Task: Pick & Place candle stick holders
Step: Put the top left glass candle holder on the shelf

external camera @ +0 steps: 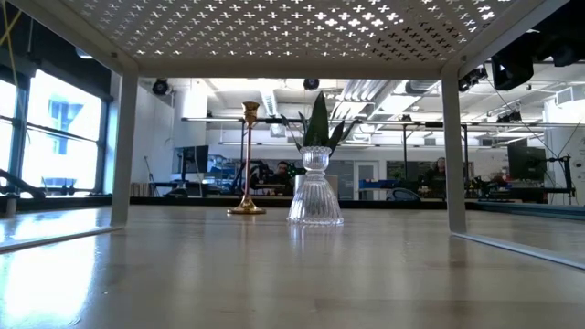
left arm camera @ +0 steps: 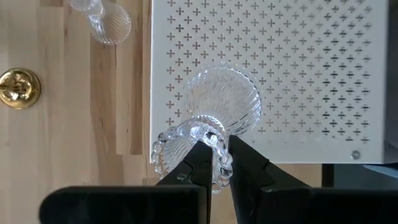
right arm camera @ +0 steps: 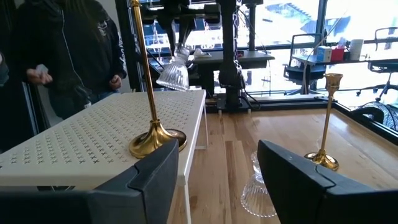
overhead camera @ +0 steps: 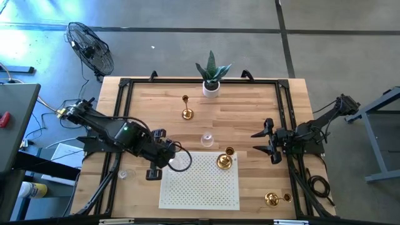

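Left wrist view first: your left hand (left arm camera: 214, 163) is clamped on the narrow waist of a clear glass holder (left arm camera: 211, 121), which tilts in the air over the edge of the white perforated shelf (left arm camera: 298, 68). You should treat that glass as rigid, brittle and slick; the ribbed waist looks like the safest place to pinch, and I judge it fairly light, so a firm but gentle squeeze will do.

From above, your right hand (overhead camera: 267, 141) waits with fingers half open near the counter's right edge, holding nothing. On the shelf's far right corner stands a brass holder (overhead camera: 224, 161). A second brass holder (overhead camera: 271, 199) lies close to the counter's near right corner, and a small glass holder (overhead camera: 123, 175) sits by the near left edge.

Farther out, another glass holder (overhead camera: 207, 139) stands at the counter's (overhead camera: 250, 106) middle, and a third brass holder (overhead camera: 187, 111) beyond it. The brass ones are probably heavier, stiff and top-heavy; take them on the thin stem, low down. A potted plant (overhead camera: 212, 75) sits at the far edge.
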You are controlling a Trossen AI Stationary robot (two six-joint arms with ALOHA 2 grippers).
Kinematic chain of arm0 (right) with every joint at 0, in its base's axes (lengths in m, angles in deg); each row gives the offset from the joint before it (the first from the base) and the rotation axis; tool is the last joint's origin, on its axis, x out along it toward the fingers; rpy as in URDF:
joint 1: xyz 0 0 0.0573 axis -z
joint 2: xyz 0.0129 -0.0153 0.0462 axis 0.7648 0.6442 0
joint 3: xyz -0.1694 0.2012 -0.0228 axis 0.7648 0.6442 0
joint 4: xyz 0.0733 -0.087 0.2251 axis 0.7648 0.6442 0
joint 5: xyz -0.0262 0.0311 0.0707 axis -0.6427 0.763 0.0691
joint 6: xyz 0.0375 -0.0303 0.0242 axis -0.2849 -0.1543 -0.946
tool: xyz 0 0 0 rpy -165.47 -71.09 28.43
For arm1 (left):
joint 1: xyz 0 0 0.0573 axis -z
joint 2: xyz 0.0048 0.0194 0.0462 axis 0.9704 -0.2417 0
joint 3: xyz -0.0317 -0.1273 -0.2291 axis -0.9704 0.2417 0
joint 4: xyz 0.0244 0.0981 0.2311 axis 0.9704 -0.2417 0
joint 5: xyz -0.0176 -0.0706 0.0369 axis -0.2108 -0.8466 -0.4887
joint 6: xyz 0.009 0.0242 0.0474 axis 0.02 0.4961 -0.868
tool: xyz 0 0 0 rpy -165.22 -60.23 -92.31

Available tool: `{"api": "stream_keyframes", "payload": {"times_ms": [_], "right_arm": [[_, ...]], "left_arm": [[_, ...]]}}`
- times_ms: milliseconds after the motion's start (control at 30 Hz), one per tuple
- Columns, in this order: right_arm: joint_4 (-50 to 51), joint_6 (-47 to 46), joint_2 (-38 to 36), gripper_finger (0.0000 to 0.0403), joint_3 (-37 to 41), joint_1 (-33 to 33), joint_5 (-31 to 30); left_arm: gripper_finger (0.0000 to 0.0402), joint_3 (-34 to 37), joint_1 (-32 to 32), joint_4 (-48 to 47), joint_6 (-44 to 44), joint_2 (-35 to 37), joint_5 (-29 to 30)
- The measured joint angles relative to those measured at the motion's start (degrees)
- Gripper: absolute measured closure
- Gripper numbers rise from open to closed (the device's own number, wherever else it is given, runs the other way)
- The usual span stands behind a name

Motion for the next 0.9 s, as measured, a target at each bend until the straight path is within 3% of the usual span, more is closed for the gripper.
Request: {"api": "stream_keyframes", "payload": {"times_ms": [400,900], "right_arm": [[0.5,-0.2,0.0,0.0191,0.0,0.0,0.0],[0.7,-0.2,0.0,0.0192,0.0,0.0,-0.1]], "left_arm": [[0.0379,-0.4,0.0,-1.3,-5.3,-2.5,0.5],[0.0379,-3.8,3.4,-3.8,-14.6,-3.9,5.3]]}}
